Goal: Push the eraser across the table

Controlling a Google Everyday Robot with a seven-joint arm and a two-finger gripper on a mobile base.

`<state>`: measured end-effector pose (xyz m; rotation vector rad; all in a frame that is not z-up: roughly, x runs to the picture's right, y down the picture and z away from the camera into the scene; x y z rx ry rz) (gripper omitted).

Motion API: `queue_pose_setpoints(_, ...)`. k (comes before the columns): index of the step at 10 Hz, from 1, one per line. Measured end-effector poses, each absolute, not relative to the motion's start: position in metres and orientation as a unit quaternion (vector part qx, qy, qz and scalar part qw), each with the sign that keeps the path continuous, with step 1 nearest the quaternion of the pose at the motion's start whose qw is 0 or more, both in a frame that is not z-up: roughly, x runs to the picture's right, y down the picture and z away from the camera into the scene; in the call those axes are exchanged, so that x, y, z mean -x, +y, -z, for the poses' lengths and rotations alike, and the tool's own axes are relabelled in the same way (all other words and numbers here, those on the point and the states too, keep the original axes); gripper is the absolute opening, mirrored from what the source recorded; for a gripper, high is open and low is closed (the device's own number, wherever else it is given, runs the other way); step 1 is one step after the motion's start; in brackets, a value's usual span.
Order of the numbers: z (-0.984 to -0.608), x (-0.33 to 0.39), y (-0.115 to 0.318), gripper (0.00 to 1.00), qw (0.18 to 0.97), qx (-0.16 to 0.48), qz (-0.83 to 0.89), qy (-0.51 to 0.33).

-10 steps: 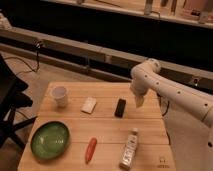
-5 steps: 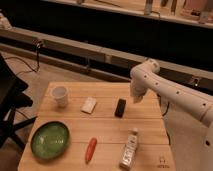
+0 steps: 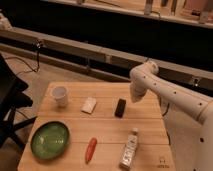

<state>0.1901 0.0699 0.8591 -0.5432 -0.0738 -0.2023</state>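
Note:
The eraser (image 3: 120, 107) is a small flat black block lying on the light wooden table (image 3: 100, 131), right of the middle, towards the far side. My white arm reaches in from the right. My gripper (image 3: 135, 97) hangs just right of the eraser and slightly behind it, well above the table top.
A flat white rectangular piece (image 3: 89, 105) lies left of the eraser. A white cup (image 3: 60, 95) stands at the far left. A green bowl (image 3: 50, 139) sits front left. An orange carrot (image 3: 90, 149) and a bottle on its side (image 3: 129, 149) lie near the front edge. A dark chair (image 3: 10, 100) stands left.
My gripper has moved slightly down. The eraser and the other things have not moved.

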Motion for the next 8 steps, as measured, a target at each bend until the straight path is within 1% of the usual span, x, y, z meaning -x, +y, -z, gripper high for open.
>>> queue_pose_setpoints(8,-0.872,-0.183,0.084,0.03,0.95,0.292,0.106,-0.041)
